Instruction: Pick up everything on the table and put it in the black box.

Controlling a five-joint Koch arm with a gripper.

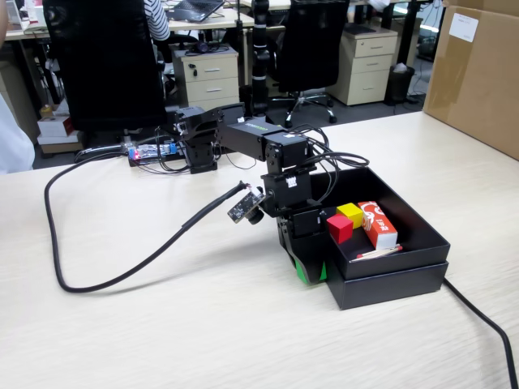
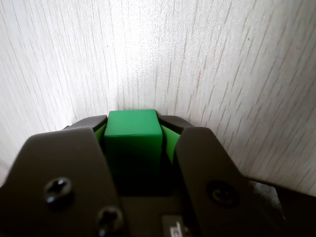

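Now the fingers (image 2: 134, 136) are clamped on the green cube (image 2: 132, 136), low at the desk (image 1: 162, 324) beside the black box (image 1: 405, 267) wall. Lift straight, clear the wall, release beside the 2 cubes inside: red (image 1: 340, 228), yellow (image 1: 350, 214).

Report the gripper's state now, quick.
Gripper: shut on the green cube, down at the table.
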